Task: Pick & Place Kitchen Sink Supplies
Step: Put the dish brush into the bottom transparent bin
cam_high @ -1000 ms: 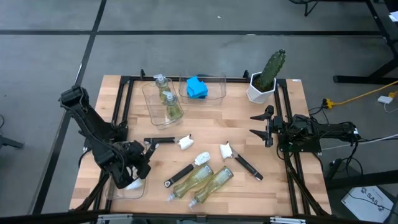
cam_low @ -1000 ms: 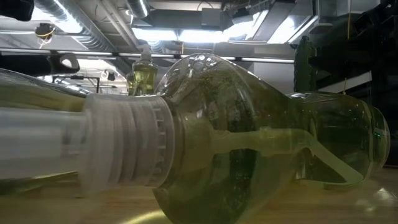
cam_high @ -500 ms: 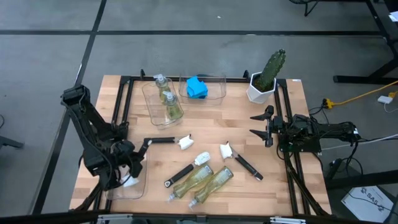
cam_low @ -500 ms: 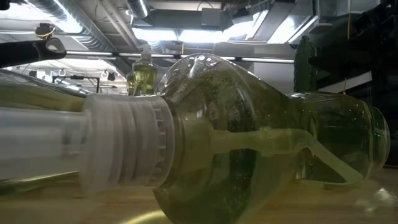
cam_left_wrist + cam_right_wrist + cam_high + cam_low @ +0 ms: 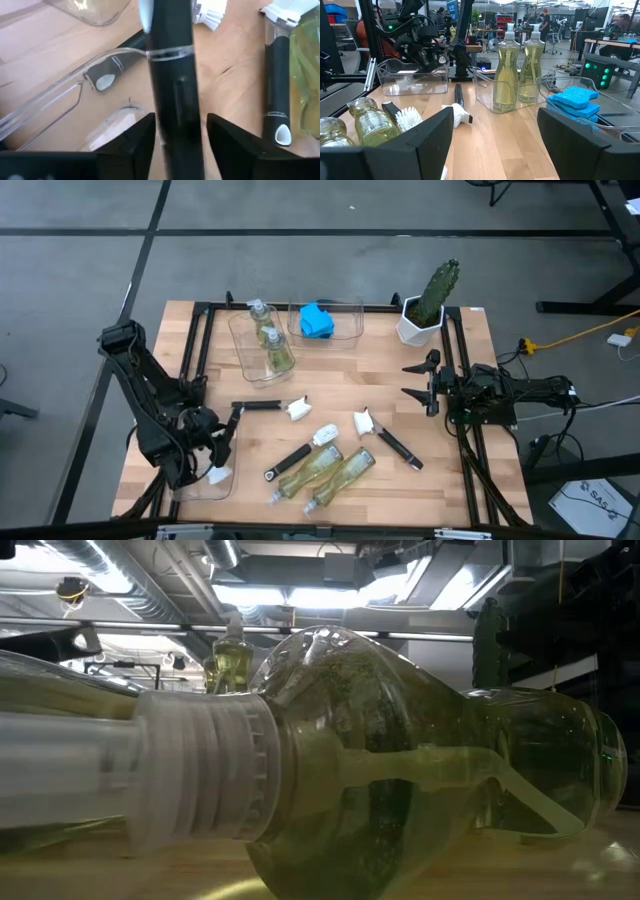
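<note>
The dish brush (image 5: 172, 75) you are working with is handle-up between the fingers of the left gripper (image 5: 207, 465), over the clear bin (image 5: 60, 92) at the table's front left corner. The two dark fingers are opening around the slim black handle. It is a light, stiff thing, but the handle looks smooth and round, so it could swivel or slip in a loose pinch. Hold it partway along the handle, not on the soft white bristles.

From above, the arm covers most of that brush. Only a patch of white shows inside the bin, probably the head, and you cannot tell whether it rests on the bin floor yet.

Three more brushes lie on the wood: one just beyond the bin (image 5: 265, 407), one beside the fallen soap bottles (image 5: 290, 460), and one towards the right (image 5: 392, 444). The two soap bottles (image 5: 330, 470) lie side by side. They are heavier, slick and prone to roll, so take them at the narrow waist.

The right gripper (image 5: 420, 385) waits at the table's right side with its fingers spread wide.

The low view is almost wholly blocked by a lying bottle (image 5: 400, 760), so it tells you nothing about the bin.
</note>
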